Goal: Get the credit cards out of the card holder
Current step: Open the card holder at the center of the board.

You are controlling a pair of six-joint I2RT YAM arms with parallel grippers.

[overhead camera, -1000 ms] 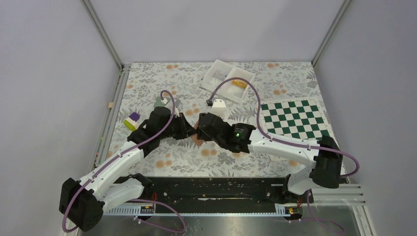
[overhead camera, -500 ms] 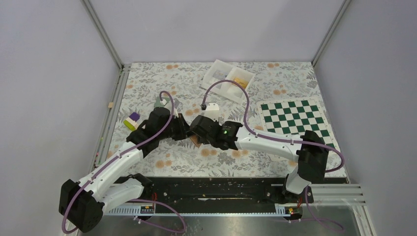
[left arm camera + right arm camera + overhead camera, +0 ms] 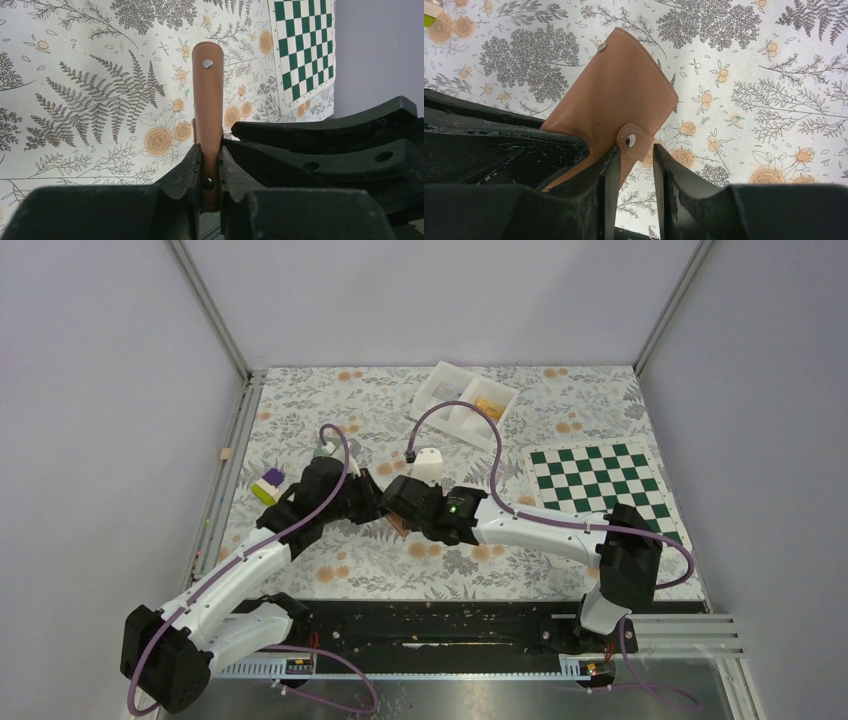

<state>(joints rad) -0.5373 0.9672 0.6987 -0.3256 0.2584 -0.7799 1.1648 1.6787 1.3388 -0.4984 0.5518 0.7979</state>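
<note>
Left gripper (image 3: 207,150): it is reaching in from 8 o'clock and clenching one end of the card holder (image 3: 207,90), with a finger pressing on each side of the tan cover.
Card holder: it is standing on edge and closed, a little above the middle of the table (image 3: 330,570), between the two grippers.
Right gripper (image 3: 633,155): it is coming from 4 o'clock. Its fingers are standing on both sides of the tab (image 3: 634,141), very close to it, but I cannot tell if they are already pinching it.
Reason of the hold: I am judging that the left side is steadying the holder so that the right side can pull the tab and undo the snap (image 3: 630,141).
Credit cards: none is showing at the holder. With the cover closed, I am supposing that they are sitting inside.
Table surface: a cloth with grey ferns and orange roses is covering it.
Chessboard mat (image 3: 600,480): it is lying flat at 3 o'clock from the holder, well apart.
White tray (image 3: 448,378): it is sitting far at 1 o'clock, with something yellow in one compartment.
Room: plain pale walls are closing three sides, and metal posts are rising at the far corners.
</note>
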